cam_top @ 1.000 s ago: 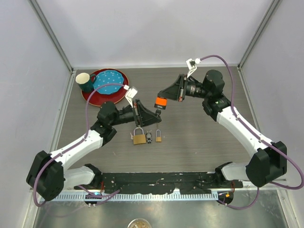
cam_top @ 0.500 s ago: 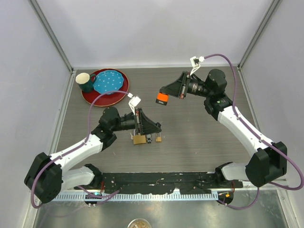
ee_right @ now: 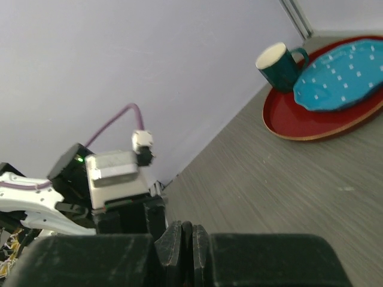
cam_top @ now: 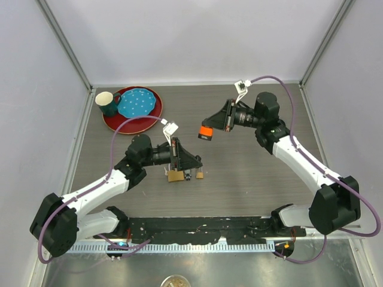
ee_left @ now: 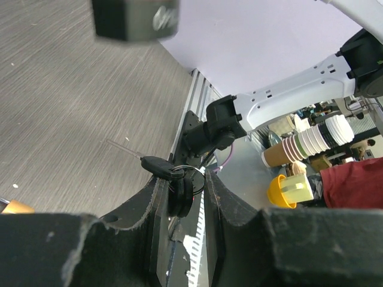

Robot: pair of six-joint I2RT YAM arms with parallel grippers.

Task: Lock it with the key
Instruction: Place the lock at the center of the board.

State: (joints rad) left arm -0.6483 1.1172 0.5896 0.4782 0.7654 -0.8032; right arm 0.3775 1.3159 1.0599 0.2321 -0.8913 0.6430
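Left fingers (cam_top: 192, 162) were well above the surface (cam_top: 251, 179), slightly apart with the key (ee_left: 157, 166) and its ring in the gap between them, couldn't tell if they actually gripped it. A brass padlock (cam_top: 175, 176) and a small padlock (cam_top: 199, 174) lay below those tips. Further out, right fingers (ee_right: 187, 230) were pinched together on an orange-and-black block (cam_top: 206, 132). Well beyond them sat a red tray (cam_top: 114, 122) with a green mug (cam_top: 108, 103)

No text is legible anywhere; the dark block (ee_left: 135, 19) carries only a blurred pale mark.
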